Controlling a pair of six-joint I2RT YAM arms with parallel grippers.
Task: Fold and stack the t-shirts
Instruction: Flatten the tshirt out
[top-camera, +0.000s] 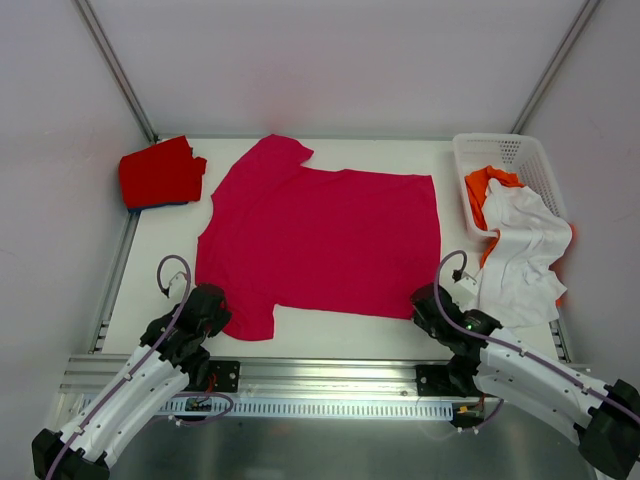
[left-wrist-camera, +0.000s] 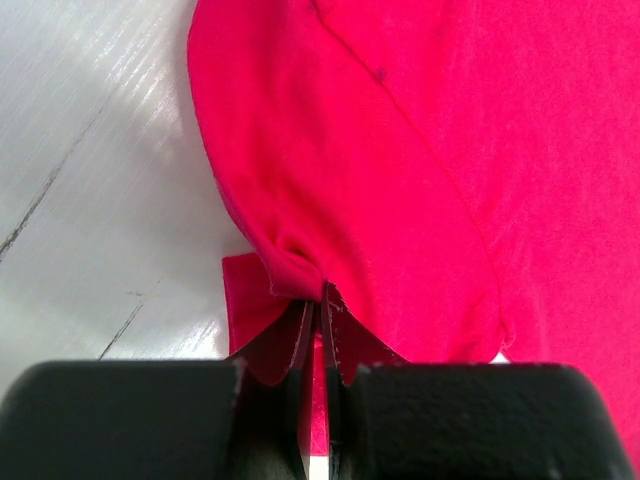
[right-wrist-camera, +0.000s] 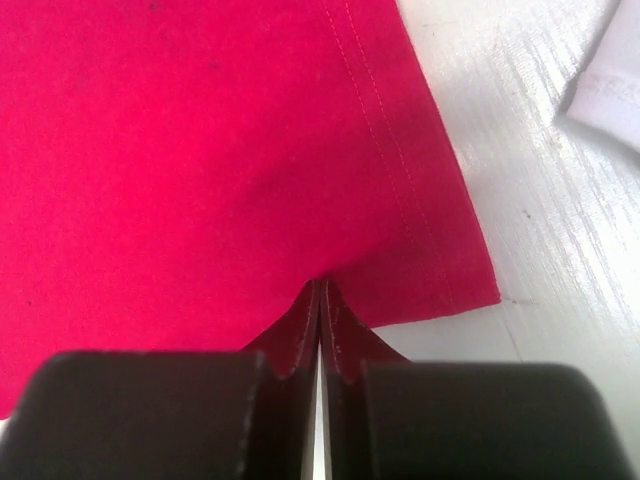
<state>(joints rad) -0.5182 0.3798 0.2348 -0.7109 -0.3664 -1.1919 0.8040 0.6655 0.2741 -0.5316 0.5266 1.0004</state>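
Only the left hand (left-wrist-camera: 318, 300) grips the crimson t-shirt (top-camera: 320, 240) on the white table (top-camera: 152, 252).

You see only a sliver of the blue t-shirt (top-camera: 166, 207) under the red t-shirt (top-camera: 158, 172), and the white t-shirt (top-camera: 520, 250) covers most of the orange t-shirt (top-camera: 484, 186). Your right wrist view cuts the white one to a corner.

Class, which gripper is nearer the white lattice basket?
Right. The right gripper is at the near hem corner of the crimson t-shirt on the side of the basket; the left gripper pinches the sleeve at the opposite side.
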